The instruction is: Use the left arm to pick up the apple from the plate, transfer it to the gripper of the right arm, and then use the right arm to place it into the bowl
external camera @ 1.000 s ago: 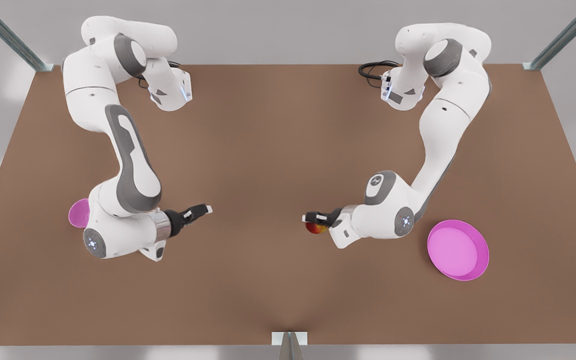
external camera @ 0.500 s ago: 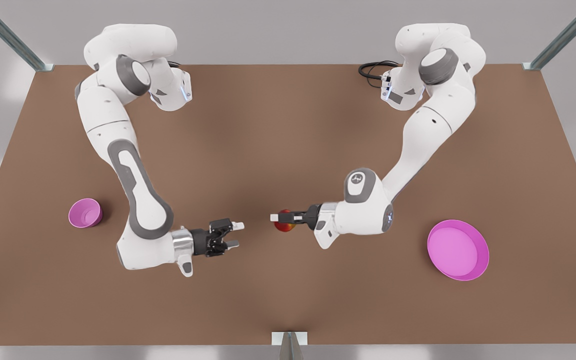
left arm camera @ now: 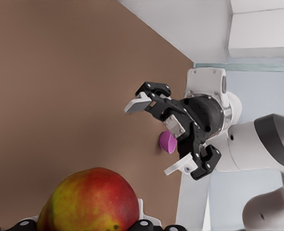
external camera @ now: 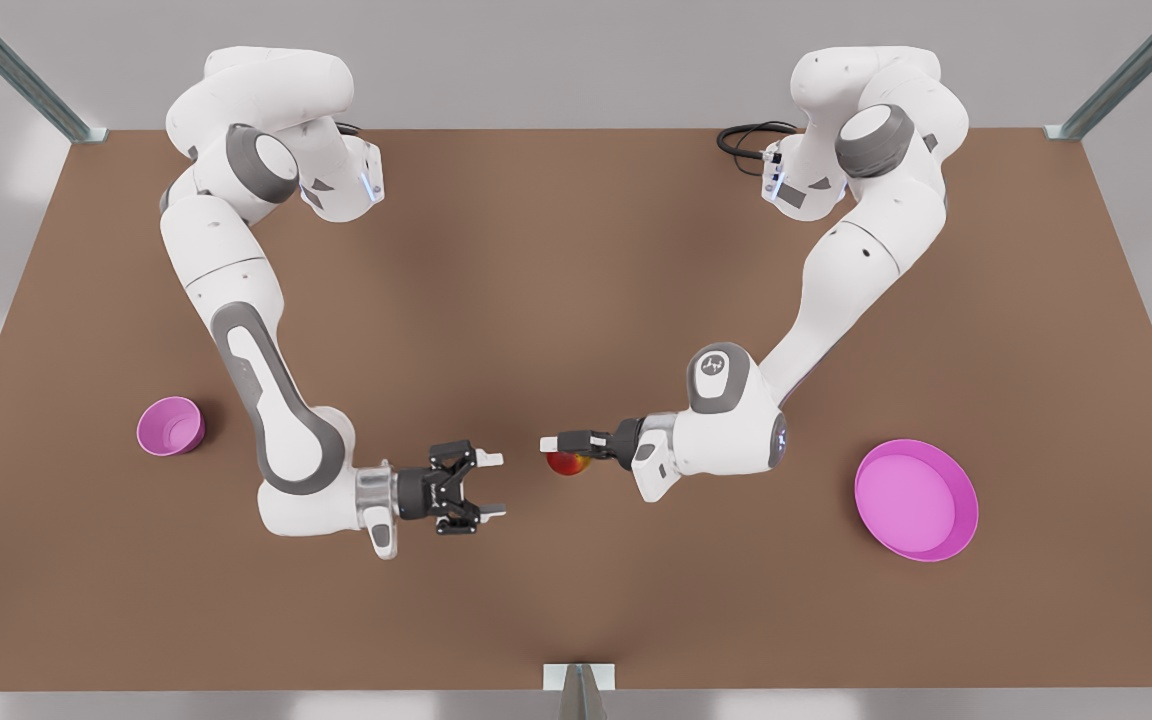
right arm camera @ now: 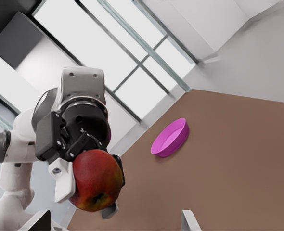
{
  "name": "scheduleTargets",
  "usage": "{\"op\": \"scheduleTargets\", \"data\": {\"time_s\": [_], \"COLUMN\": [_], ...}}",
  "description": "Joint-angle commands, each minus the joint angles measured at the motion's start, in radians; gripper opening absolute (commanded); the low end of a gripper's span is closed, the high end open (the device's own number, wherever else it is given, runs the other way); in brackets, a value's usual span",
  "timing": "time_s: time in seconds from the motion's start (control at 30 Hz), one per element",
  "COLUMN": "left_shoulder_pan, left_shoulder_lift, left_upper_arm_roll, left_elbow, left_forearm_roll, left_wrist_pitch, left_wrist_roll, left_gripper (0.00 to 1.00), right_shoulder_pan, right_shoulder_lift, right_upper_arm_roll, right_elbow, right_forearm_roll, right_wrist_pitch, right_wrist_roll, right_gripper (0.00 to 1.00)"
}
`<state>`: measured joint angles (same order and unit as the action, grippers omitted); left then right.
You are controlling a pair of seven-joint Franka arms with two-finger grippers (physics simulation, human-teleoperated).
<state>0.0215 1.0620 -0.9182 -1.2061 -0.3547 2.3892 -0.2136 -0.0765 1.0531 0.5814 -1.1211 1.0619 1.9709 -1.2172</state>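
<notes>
Apple (external camera: 567, 462) sat clamped between the narrow black fingers of the left gripper (external camera: 564, 443), which was held out level over the bare middle of the table (external camera: 576, 250). This arm is the one on the front view's right, as its wrist view showed the fruit close up (left arm camera: 91, 201) between its own fingers. Facing it across a small gap was the right gripper (external camera: 481, 487), the wide linked claw, with its two fingers spread wide and nothing between them. The left wrist view showed the same claw (left arm camera: 168, 134) with its white pads parted and turned toward the apple.

The relation that mattered was this one: the apple lay straight in front of the claw, near but apart from its fingertips, and a little off the claw's axis (in the front view the fruit stood slightly farther from the camera than the claw's centre line). The two grippers pointed at each other nearly along one line, so the handover seemed to need a short advance plus a small sideways correction. In the right wrist view the apple (right arm camera: 96, 180) hung from the left gripper (right arm camera: 91, 168), with free red skin exposed at its sides for the claw to close on.

The plate (external camera: 916, 500) lay empty, well behind the left arm, and the bowl (external camera: 170, 426) waited well behind the claw.
</notes>
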Motion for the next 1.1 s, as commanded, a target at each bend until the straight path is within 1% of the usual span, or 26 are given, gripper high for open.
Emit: {"op": "scheduleTargets", "data": {"time_s": [0.0,0.03,0.2,0.43,0.63,1.07], "left_shoulder_pan": [0.0,0.0,-0.002,-0.002,-0.005,-0.009], "left_shoulder_lift": [0.003,0.009,0.016,0.02,0.02,0.03], "left_upper_arm_roll": [-0.001,-0.001,-0.001,-0.001,-0.001,0.001], "left_elbow": [0.0,0.0,0.005,0.014,0.017,0.033], "left_forearm_roll": [-0.059,-0.104,-0.104,-0.104,-0.104,-0.102], "left_wrist_pitch": [0.005,0.007,0.008,0.008,0.008,0.008], "left_wrist_roll": [0.175,0.174,0.178,0.178,0.178,0.184], "left_gripper": [0.71,0.71,0.72,0.73,0.73,0.73], "right_shoulder_pan": [0.0,-0.002,-0.008,-0.009,-0.009,-0.011], "right_shoulder_lift": [-0.001,-0.001,0.013,0.021,0.041,0.039], "right_upper_arm_roll": [0.011,0.012,0.061,0.061,0.087,0.107], "right_elbow": [0.0,-0.002,0.0,-0.002,-0.016,-0.051], "right_forearm_roll": [0.017,0.018,0.026,0.026,0.04,0.059], "right_wrist_pitch": [0.025,0.025,0.025,0.042,0.062,0.062], "right_wrist_roll": [-0.374,-0.375,-0.416,-0.553,-0.631,-0.728], "right_gripper": [1.0,1.0,1.0,1.0,1.0,1.0]}}
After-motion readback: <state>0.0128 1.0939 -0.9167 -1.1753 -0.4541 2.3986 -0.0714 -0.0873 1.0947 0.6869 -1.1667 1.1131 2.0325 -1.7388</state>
